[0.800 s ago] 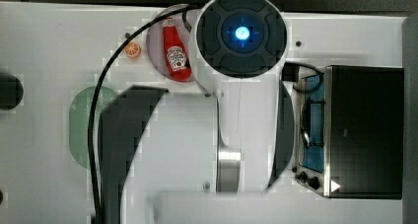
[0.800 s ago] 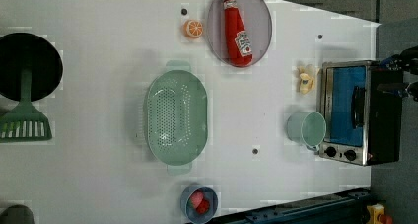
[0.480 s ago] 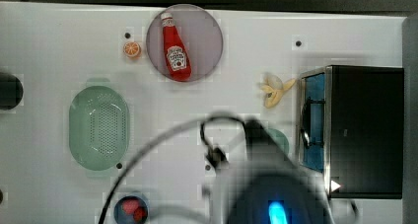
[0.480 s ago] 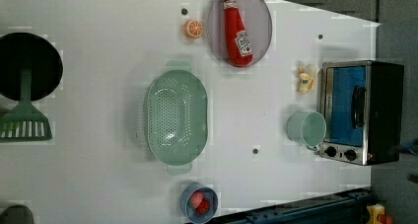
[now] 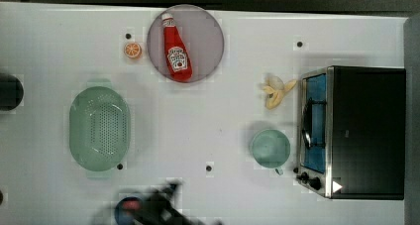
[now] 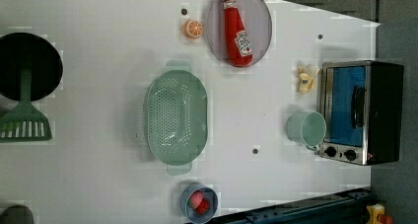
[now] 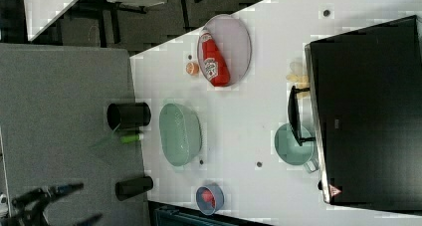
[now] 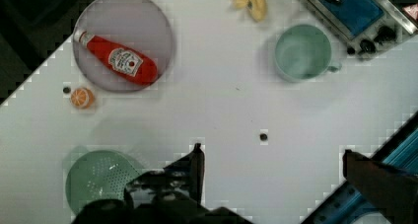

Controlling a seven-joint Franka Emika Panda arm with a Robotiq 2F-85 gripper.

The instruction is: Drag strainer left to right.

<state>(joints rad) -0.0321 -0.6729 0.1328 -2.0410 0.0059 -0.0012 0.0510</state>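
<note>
Your gripper (image 8: 271,157) hangs high over the table (image 5: 208,111) with its 2 fingers (image 8: 194,167) spread wide and nothing between them. The strainer (image 5: 99,128) sits on the top view's left half, upright and untouched, near the gripper. You have a cup (image 5: 270,148) just beside the oven (image 5: 354,131) on the top view's right, a ketchup bottle (image 5: 176,54) lying on a plate (image 5: 208,41), and an orange slice (image 5: 132,49) near the plate. A small bowl (image 6: 198,203) sits near the strainer's end in the left view.
</note>
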